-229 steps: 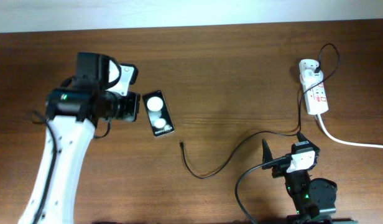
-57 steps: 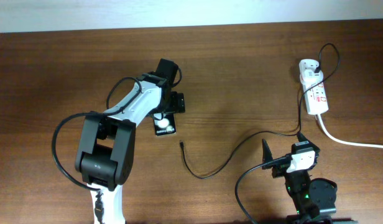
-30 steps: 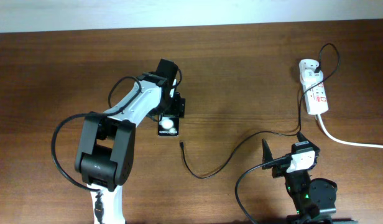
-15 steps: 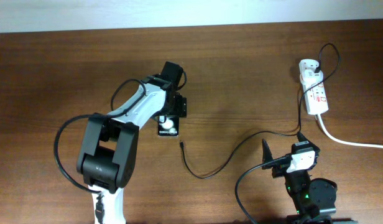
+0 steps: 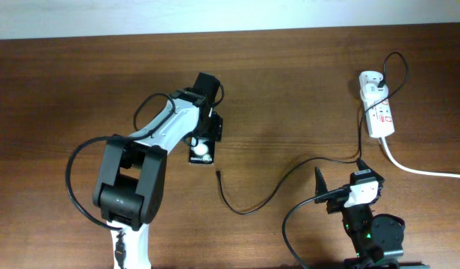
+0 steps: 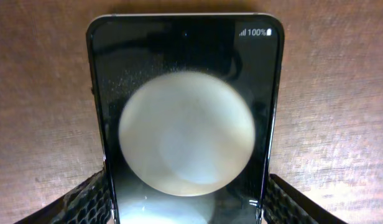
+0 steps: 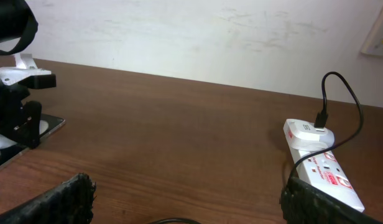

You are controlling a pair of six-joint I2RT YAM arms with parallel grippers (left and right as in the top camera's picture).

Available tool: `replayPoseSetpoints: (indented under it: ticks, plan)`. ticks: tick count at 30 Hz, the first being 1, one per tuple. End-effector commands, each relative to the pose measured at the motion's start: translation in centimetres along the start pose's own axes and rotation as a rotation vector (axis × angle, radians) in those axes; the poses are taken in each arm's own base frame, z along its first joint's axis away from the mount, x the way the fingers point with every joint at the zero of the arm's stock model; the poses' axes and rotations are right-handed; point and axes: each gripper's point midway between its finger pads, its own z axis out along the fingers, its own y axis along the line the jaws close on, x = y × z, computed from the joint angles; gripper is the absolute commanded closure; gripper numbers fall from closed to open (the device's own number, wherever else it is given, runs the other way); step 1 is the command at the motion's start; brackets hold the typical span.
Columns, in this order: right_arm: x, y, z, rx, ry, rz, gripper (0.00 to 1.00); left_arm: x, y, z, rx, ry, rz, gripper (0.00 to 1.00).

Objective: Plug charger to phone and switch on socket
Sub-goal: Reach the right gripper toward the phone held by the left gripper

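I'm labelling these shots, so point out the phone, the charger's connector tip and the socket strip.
phone (image 6: 185,134): left wrist view, on its pale round spot.
charger tip (image 5: 217,174): overhead view, on the cable's free end.
socket strip (image 5: 380,113): overhead view, on its white body.

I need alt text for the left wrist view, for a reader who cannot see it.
A black phone fills the frame, lying on a brown wooden table, with a large pale round spot on it and "100%" in its top right corner. Two dark textured fingers hold its long sides at the bottom of the picture.
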Motion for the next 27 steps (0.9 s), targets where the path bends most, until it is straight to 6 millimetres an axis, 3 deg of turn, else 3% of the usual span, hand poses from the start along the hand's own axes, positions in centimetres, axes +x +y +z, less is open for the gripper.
replayPoseSetpoints:
  ticks: [1,5,7,10,12,17,22,25,27]
  plan:
    - [0.2,0.1,0.0,-0.005,0.0,0.003,0.01,2.7,-0.3,2.4,0.023,0.13,0.008,0.39]
    - [0.2,0.7,0.0,-0.038,-0.003,0.004,0.01,2.5,-0.7,2.0,0.045,0.137,0.006,0.39]
    - [-0.1,2.1,-0.1,-0.121,-0.016,0.003,0.01,2.3,-0.9,1.8,0.077,0.141,-0.006,0.39]
    - [-1.1,6.1,-1.1,-0.361,-0.063,-0.007,0.01,2.0,-0.2,1.7,0.095,0.144,-0.034,0.39]
    - [-1.3,6.1,-1.2,-0.362,-0.053,0.06,0.01,2.0,0.2,1.7,0.093,0.146,-0.044,0.39]
    - [-7.2,4.8,-2.1,-0.305,-0.041,0.179,0.01,1.6,0.2,1.3,0.096,0.134,-0.043,0.39]
    - [-10.6,5.2,0.3,-0.351,0.314,0.273,0.01,1.4,0.2,-0.1,0.1,0.117,-0.035,0.39]
    - [-12.8,8.5,3.1,-0.594,0.501,0.387,0.01,1.5,0.2,-0.8,0.101,0.114,-0.028,0.39]
    - [-11.2,10.8,4.8,-0.777,0.615,0.498,0.01,1.6,0.3,-1.0,0.1,0.118,-0.028,0.38]
